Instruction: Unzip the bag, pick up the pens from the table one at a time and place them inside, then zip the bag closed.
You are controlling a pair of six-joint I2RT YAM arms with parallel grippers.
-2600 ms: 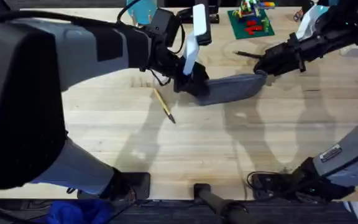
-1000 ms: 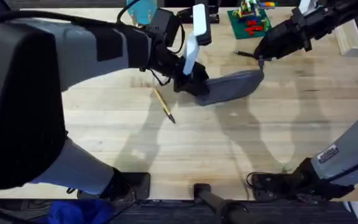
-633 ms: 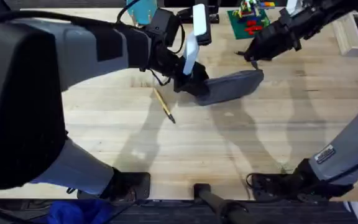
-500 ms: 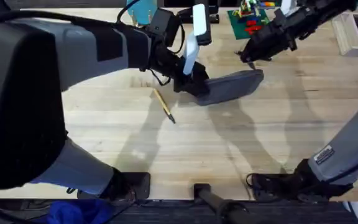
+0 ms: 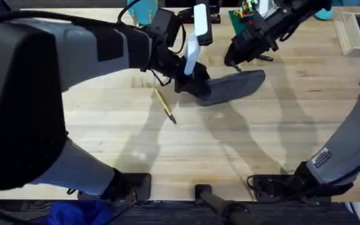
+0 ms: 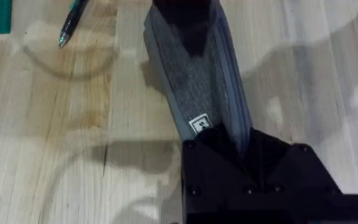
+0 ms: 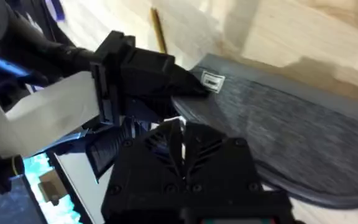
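Across the middle of the light wooden plank table (image 5: 242, 144), the grey-blue fabric pencil pouch (image 5: 233, 86) is held up off the surface — gripped at its left end.

Left gripper (image 5: 194, 82) has its jaws pressed onto that end of the pouch; right gripper (image 5: 232, 57) hovers just beyond the far edge, and its jaws are closed. Pens, count two: a yellow-tan pen with a dark tip (image 5: 165, 105) lying near-left of the pouch, and a dark pen (image 6: 71, 23) beyond its far side. One pouch. The danger — if the left clamp slips while the zipper is tugged, the pouch could drop and knock a pen away.
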